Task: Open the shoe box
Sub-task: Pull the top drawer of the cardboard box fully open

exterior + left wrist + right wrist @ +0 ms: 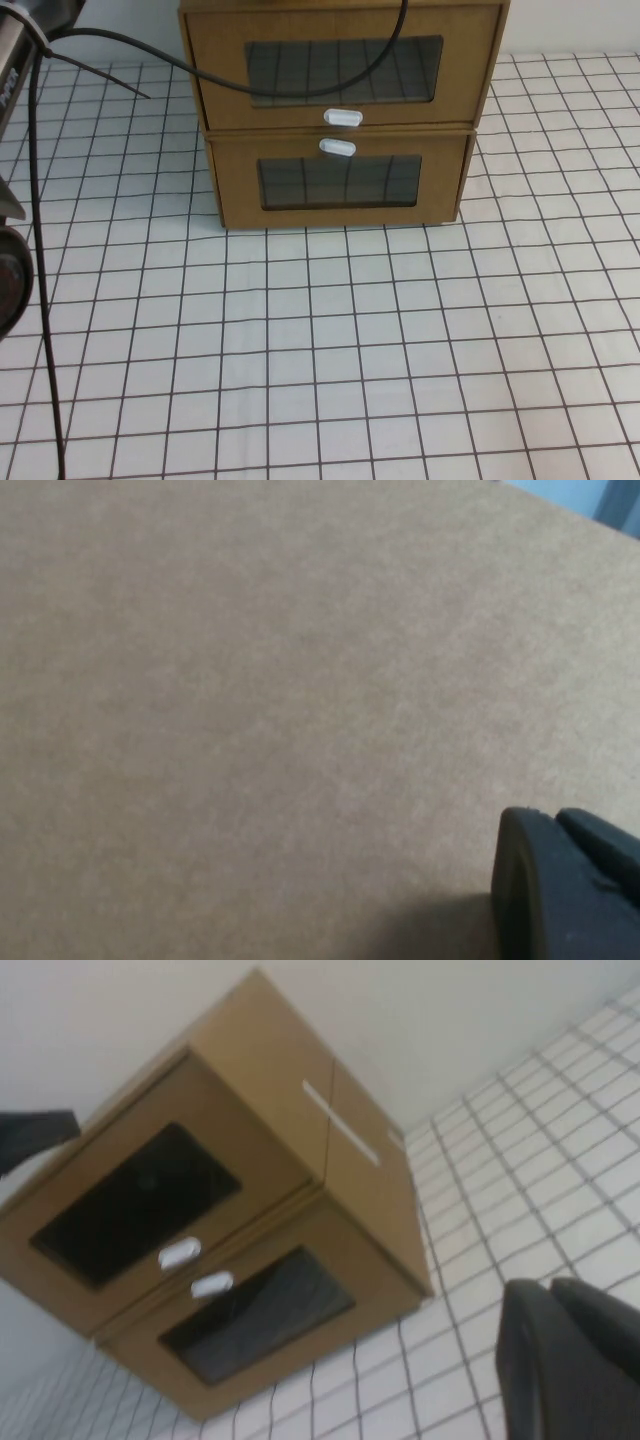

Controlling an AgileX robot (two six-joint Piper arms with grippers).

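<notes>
The lower shoe box (235,190) stands on the gridded table (350,350) with its drawer front flush. The upper shoe box (220,70) sits squarely on top of it, also closed. Each front has a dark window and a white handle, the lower handle (337,148) just under the upper handle (342,117). The top of the upper box is cut off in the high view. The right gripper (570,1355) is pressed together on nothing. It hangs well apart from the lower shoe box, facing its front and one side wall, and the high view does not show it. The left gripper (565,885) hovers close over plain brown cardboard that fills its wrist view, with a shadow beneath it. Whether it is spread or closed, whether it touches, and which box that surface belongs to cannot be told. Left of the lower shoe box, part of the left arm (12,270) shows. Its black cable (250,88) loops above that box, across the upper window. In the right wrist view a dark shape (35,1135) beside the upper box is cut off and hard to identify.
</notes>
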